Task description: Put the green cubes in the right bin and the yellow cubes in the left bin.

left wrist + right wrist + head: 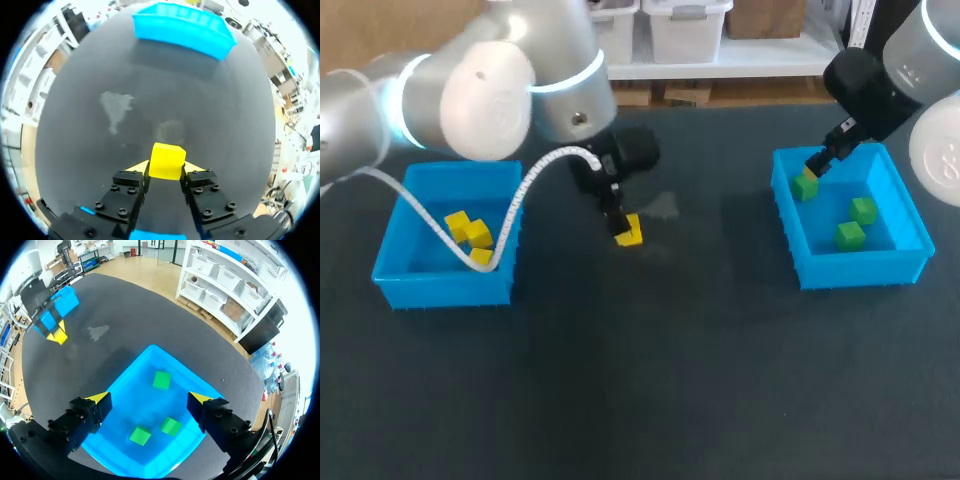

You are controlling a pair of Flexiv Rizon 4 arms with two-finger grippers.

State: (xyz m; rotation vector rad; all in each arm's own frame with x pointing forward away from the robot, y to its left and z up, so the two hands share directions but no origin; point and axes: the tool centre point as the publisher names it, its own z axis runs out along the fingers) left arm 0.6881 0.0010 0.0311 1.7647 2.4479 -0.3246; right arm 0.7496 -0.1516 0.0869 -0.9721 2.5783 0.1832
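My left gripper (621, 222) is at the table's middle, shut on a yellow cube (630, 233), which shows between its fingers in the left wrist view (167, 161). The blue left bin (448, 290) holds three yellow cubes (470, 233). In the blue right bin (865, 268) lie three green cubes (851, 236). My right gripper (820, 165) hangs open over that bin's far left corner, above one green cube (805, 186). In the right wrist view the right gripper (150, 399) is wide open and empty over the right bin (127, 377), with the green cubes (161, 380) below it.
A pale smudge (665, 205) marks the dark table just right of the held cube. A white cable (520, 200) from my left arm droops over the left bin's right wall. The right bin (182, 27) stands to the right of my left gripper.
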